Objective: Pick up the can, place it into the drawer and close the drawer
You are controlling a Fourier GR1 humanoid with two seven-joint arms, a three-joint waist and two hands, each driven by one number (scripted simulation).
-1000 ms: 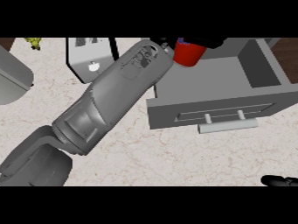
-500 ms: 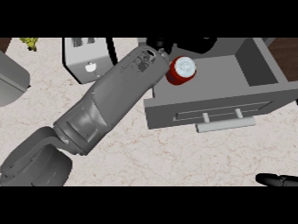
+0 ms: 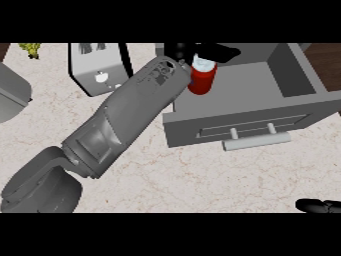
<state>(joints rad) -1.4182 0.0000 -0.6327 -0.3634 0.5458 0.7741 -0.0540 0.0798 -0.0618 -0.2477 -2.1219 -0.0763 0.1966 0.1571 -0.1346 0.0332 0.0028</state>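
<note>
Open fingers of the left hand (image 3: 190,50) are just behind the top of the red can (image 3: 202,80), which stands loose in the open drawer's (image 3: 295,75) left end, right hand (image 3: 326,206) low at the bench's (image 3: 202,177) right edge.

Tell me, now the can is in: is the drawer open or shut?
Open. The drawer is pulled out, its grey inside showing, with the can standing loose at its left side, the left hand close by.

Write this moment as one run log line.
left hand: open beside red cylindrical can | can: in open grey drawer | right hand: lower-right edge
</note>
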